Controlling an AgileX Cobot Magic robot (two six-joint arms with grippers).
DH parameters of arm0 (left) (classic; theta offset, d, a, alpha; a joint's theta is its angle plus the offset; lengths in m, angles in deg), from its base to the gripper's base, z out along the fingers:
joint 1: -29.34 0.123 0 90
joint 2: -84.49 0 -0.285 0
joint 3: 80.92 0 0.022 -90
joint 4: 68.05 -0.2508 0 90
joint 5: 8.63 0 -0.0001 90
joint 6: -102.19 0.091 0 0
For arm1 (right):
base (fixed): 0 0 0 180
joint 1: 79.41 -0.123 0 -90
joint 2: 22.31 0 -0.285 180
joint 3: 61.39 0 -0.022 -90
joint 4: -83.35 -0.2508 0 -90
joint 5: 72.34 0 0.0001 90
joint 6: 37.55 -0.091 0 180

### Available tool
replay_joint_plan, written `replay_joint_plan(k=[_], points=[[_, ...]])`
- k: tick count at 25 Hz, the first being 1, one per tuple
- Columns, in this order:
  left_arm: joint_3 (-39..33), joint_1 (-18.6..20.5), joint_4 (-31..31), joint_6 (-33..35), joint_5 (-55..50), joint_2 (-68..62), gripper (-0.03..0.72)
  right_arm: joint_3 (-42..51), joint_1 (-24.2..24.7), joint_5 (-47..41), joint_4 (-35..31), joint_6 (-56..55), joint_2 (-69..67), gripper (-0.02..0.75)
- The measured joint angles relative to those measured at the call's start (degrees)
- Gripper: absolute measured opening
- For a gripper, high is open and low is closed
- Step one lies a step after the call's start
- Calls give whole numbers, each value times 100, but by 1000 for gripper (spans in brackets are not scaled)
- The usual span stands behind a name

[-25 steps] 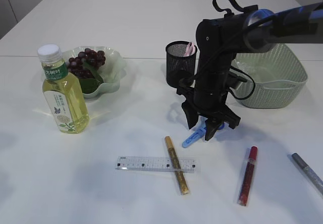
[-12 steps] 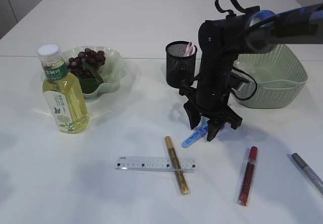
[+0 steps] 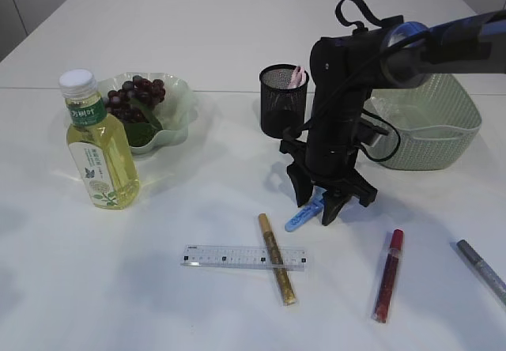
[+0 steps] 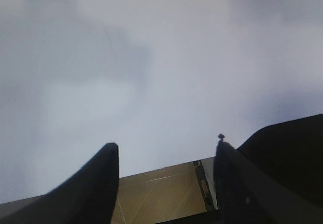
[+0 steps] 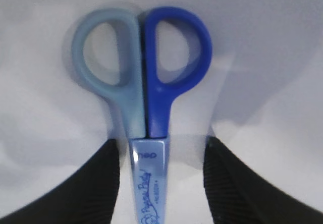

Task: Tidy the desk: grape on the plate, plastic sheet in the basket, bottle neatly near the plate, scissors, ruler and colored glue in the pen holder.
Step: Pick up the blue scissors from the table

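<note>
Two claws showing, both spread wide and gripping nothing. Standing far left at nine o'clock: yellow-green plastic bottle with white cap [image 3: 97,144], just beside pale green scalloped plate [image 3: 178,106] carrying dark red grapes [image 3: 134,98]. Lying at six o'clock: clear plastic ruler [image 3: 229,256], crossed by gold glitter glue pen [image 3: 277,258]. Standing near centre, toward twelve o'clock: black mesh pen holder [image 3: 281,98]. Hovering just right of centre: right gripper [image 3: 319,202], fingers straddling blue-handled closed scissors [image 5: 144,100] resting on white table [image 3: 198,35], not touching. Lying at five o'clock: red glitter glue pen [image 3: 388,276]. Sitting at two o'clock: pale green woven basket [image 3: 443,122]. Lying far right: silver glue pen [image 3: 481,270]. Hanging over blank white surface in its wrist view: left gripper [image 4: 166,158].
</note>
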Motion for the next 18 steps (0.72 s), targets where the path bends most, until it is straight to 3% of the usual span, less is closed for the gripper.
replay_joint_plan(k=[18], points=[[0,0,11,0,13,0,435,-10,2,36,-11,0,-12,412]])
